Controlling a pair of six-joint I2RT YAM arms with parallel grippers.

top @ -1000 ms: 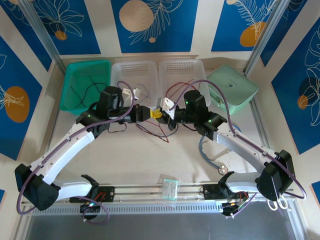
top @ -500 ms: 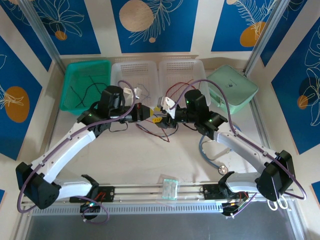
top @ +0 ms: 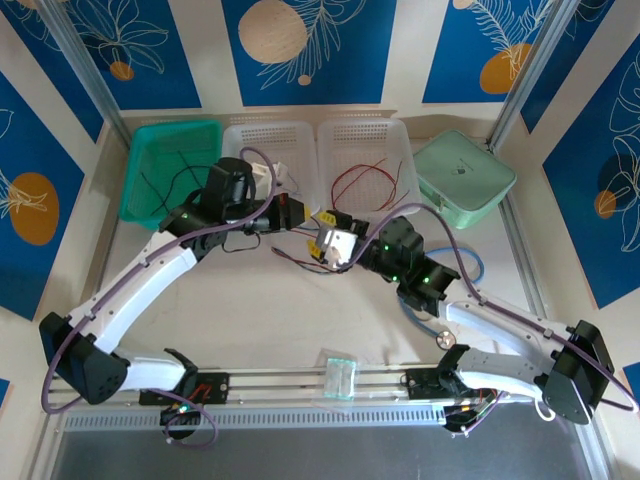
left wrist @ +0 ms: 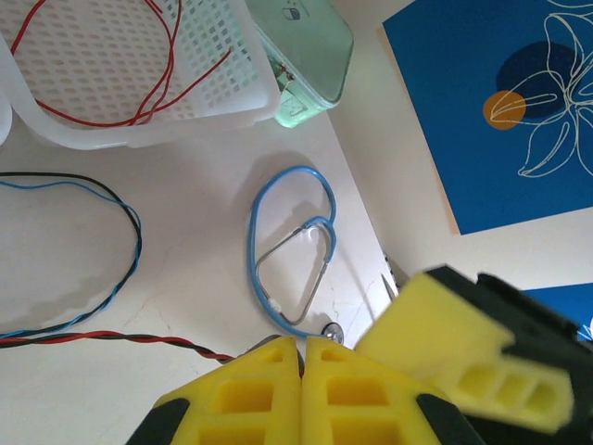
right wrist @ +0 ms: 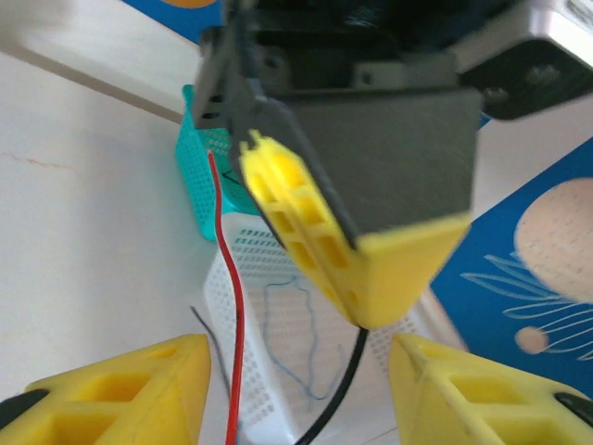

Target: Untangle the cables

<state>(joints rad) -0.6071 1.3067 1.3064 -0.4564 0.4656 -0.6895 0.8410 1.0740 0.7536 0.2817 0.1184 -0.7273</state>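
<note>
Tabletop (top: 300, 320): carrying the unsorted cables (top: 300, 262), which are lying between the two arms, just in front of the baskets.
White basket (top: 392, 128): holding loose red strands (top: 365, 180), well apart from the tangle.
Stethoscope (left wrist: 296, 250): lying near the work and needing to stay out of any pull.
Left fingers (left wrist: 301, 362): pressing fully together, pinching one end of the red-and-black twist (left wrist: 120, 338).
Right fingers (right wrist: 296, 375): standing roughly half apart, gripping nothing, straddling the red strand (right wrist: 232, 306) and black strand (right wrist: 338, 389) hanging below the left fingers.
Black-and-blue loop (left wrist: 130, 222): resting on the tabletop beside the twist; whether the two are joined cannot be told.
Step in hand (judged): parting red from black.
Doing it well: shifting sideways until one strand alone is sitting in the gap, closing just under the left grip, then drawing away slowly, unwinding rather than tugging.
</note>
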